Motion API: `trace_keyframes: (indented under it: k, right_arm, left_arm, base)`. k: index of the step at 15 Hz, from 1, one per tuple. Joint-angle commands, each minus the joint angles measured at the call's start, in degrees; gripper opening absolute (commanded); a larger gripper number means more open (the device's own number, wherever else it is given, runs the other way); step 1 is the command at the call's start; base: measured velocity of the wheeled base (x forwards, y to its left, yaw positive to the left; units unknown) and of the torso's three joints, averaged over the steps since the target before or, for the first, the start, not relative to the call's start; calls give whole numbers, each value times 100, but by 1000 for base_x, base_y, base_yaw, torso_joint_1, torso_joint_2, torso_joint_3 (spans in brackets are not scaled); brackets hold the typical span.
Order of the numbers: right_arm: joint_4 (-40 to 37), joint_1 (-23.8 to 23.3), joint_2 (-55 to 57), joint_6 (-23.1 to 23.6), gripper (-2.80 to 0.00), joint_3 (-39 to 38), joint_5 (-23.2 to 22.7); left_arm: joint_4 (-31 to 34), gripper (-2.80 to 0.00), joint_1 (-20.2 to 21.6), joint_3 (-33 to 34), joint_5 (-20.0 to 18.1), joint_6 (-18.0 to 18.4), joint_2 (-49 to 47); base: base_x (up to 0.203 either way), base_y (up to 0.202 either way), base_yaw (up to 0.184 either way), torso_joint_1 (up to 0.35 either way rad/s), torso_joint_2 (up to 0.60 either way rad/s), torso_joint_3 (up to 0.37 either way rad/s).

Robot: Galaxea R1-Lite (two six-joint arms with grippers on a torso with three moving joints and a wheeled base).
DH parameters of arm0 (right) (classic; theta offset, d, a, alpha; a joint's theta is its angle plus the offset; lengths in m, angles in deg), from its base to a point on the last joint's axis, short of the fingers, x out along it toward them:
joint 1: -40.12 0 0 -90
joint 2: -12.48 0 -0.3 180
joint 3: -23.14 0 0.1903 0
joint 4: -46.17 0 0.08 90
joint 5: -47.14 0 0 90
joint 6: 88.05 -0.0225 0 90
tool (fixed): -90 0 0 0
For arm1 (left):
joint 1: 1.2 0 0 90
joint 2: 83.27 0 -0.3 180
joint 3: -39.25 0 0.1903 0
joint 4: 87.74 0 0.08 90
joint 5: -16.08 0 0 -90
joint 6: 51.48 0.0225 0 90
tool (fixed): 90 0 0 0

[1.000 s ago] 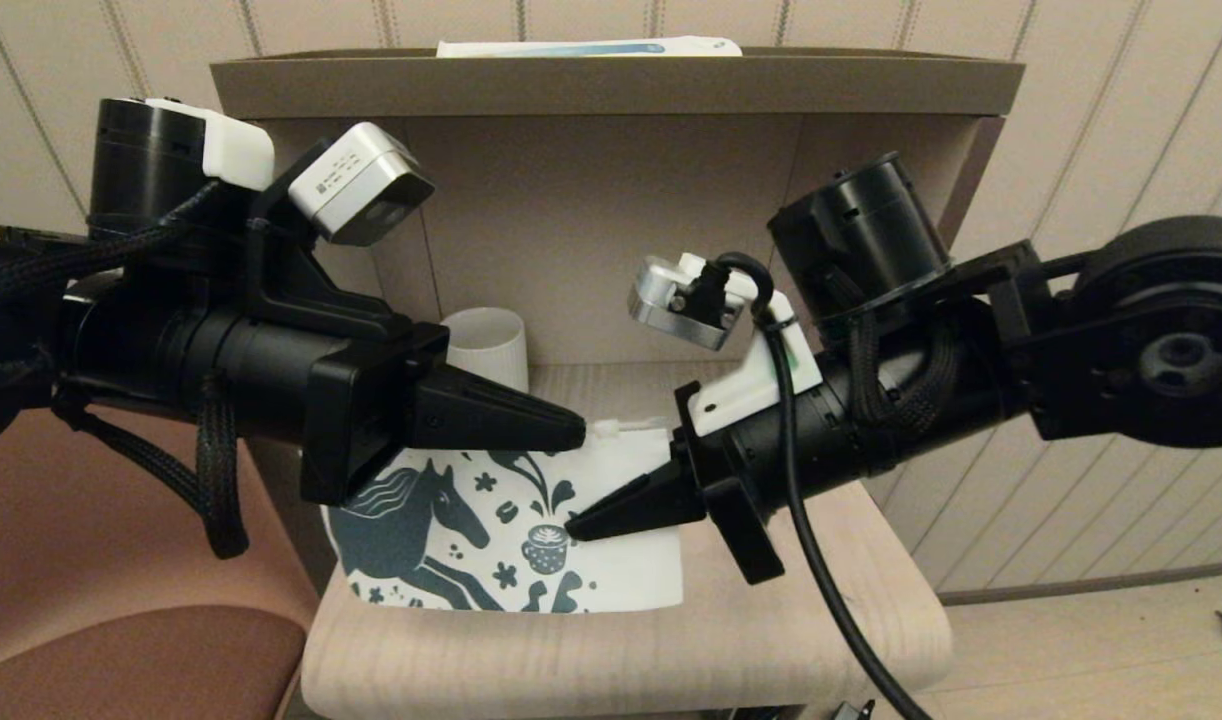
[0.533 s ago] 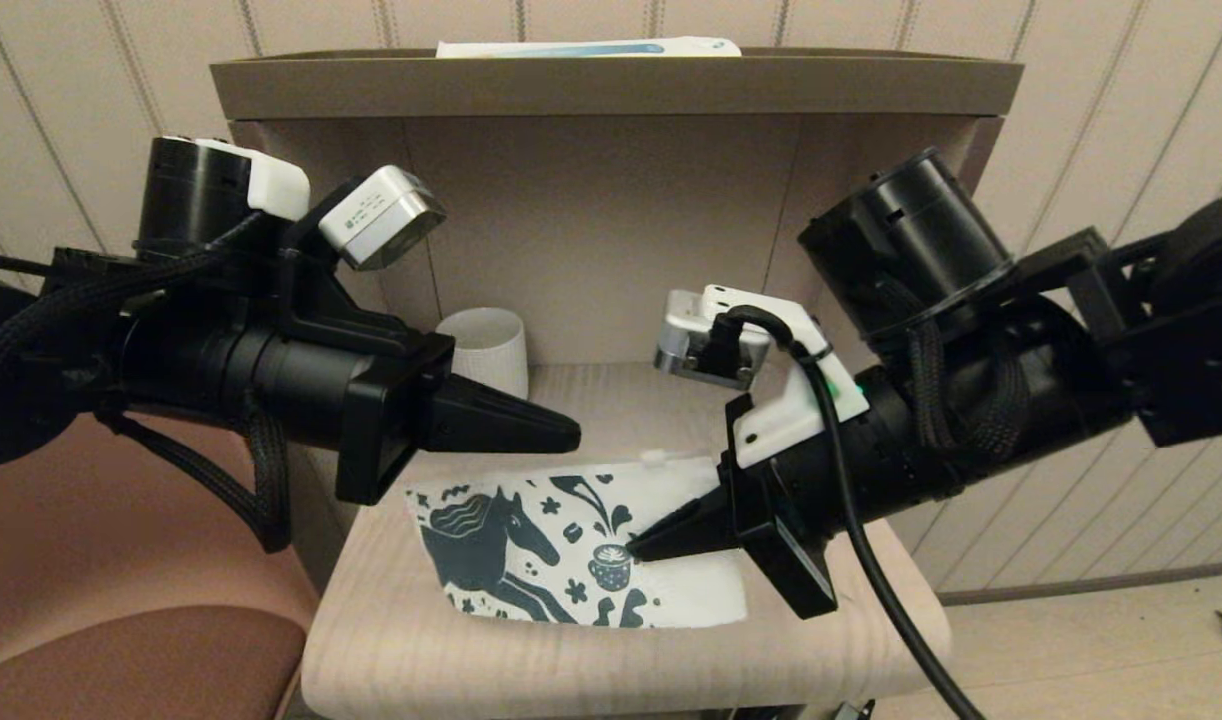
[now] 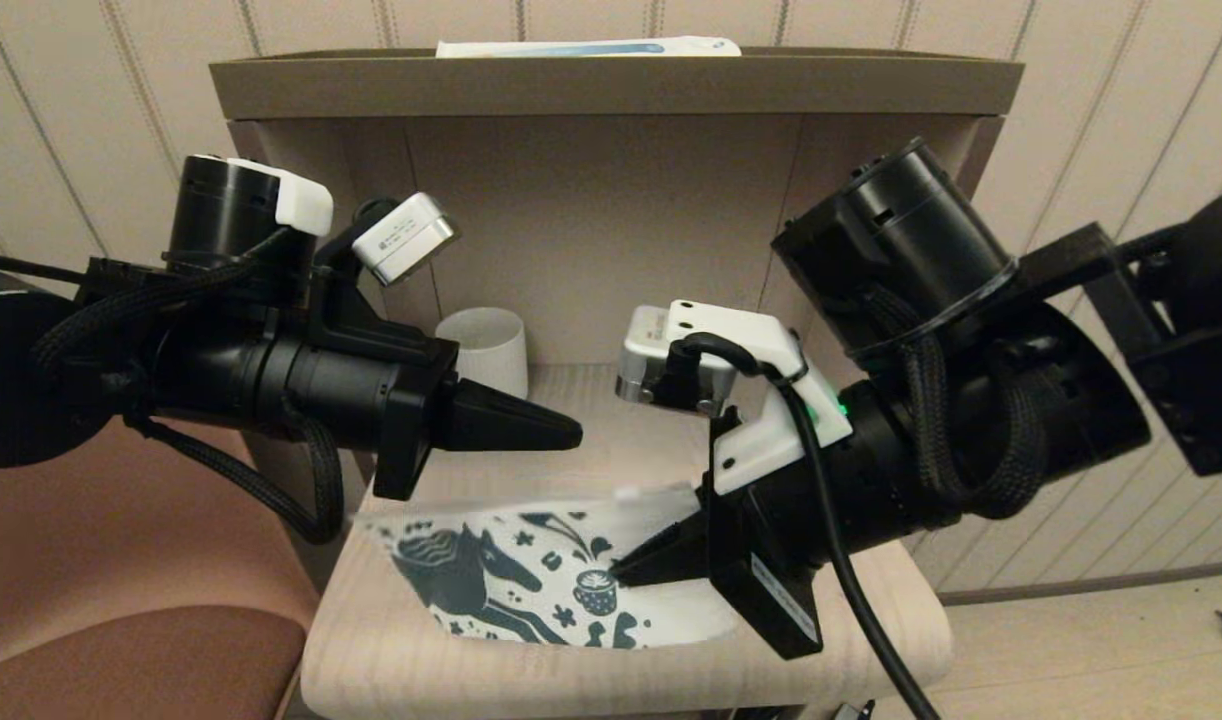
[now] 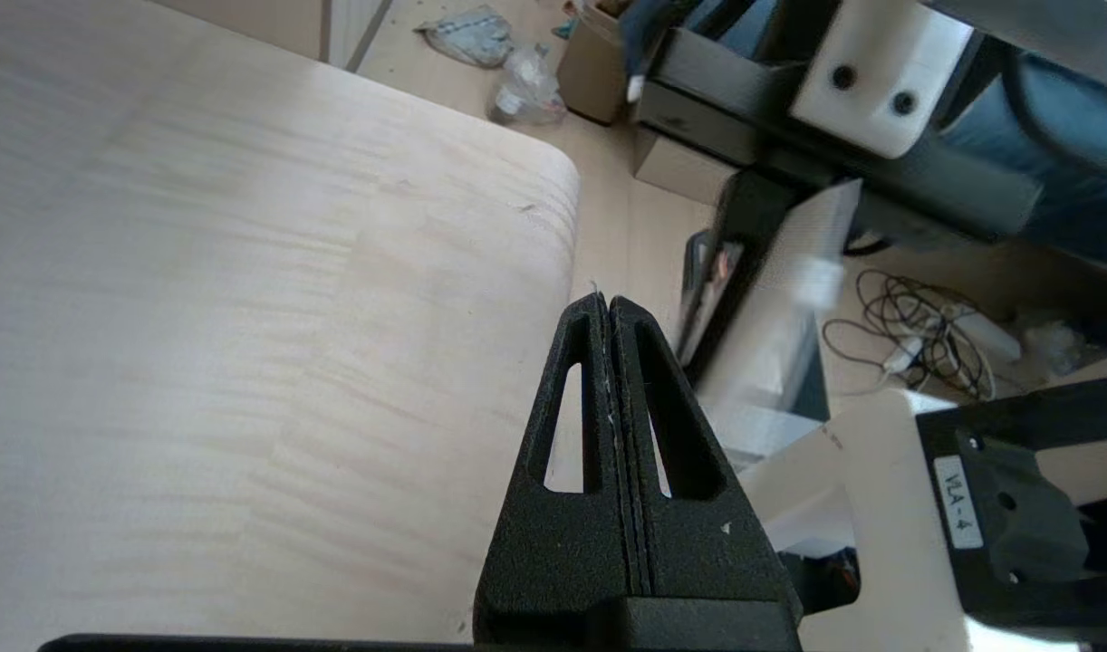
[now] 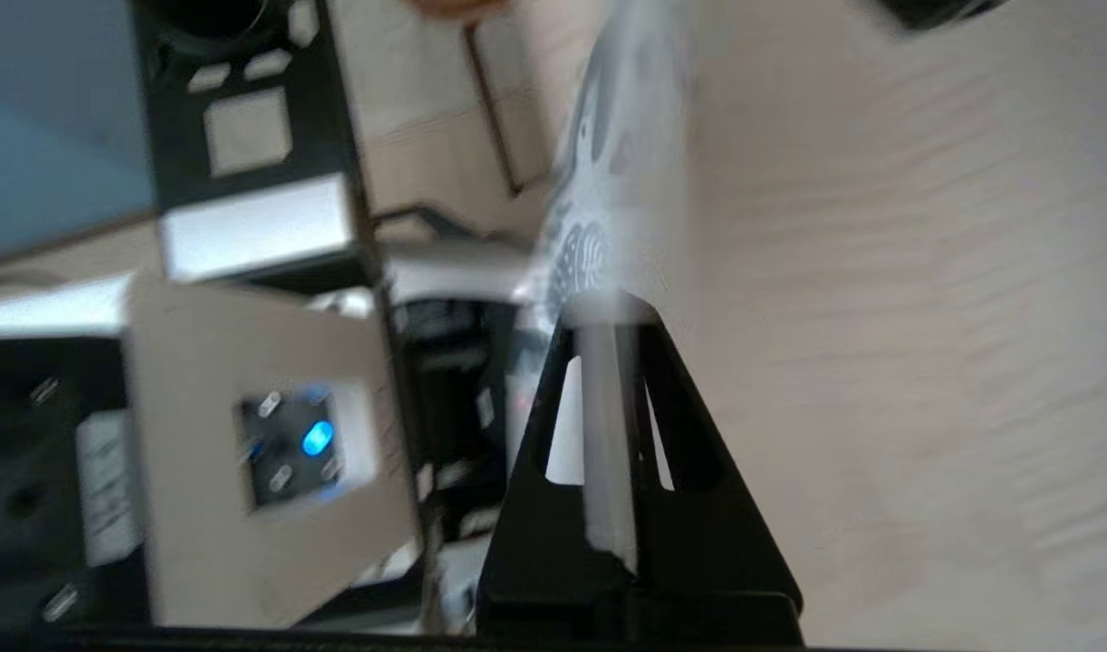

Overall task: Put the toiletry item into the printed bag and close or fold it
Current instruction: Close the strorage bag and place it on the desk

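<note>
White printed bag clamped in right pincer; left pincer clenched empty, label perhaps "VLA-4".

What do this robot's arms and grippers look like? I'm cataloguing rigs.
Both arms are matte black cylinders wrapped in braided black cable sleeving, with white brackets carrying silver wrist cameras. The left gripper and right gripper have black, pointed, wedge-shaped fingers with slot cut-outs.

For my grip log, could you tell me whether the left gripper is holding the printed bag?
No: the left gripper is shut on nothing above the shelf.
</note>
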Motion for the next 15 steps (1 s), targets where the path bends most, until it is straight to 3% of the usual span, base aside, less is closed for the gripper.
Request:
trace_keyframes:
  k: [1, 11, 12, 15]
  right_arm:
    - [-209, 25, 4, 15, -280, 149, -28]
    - [-120, -27, 101, 26, -280, 85, -140]
    - [-106, -44, 109, 25, -280, 88, -227]
    - [-116, -55, 138, 32, -280, 24, -480]
  left_arm:
    - [1, -280, -2, 20, -39, 74, 19]
    - [-8, -280, 59, 116, -38, 309, 37]
    - [-16, 0, 60, 89, -50, 270, 42]
    - [-2, 0, 209, 55, -348, 231, 233]
  base:
    - [0, 0, 0, 0, 0, 0]
    - [0, 0, 0, 0, 0, 0]
    - [0, 0, 0, 0, 0, 0]
    - [0, 0, 0, 0, 0, 0]
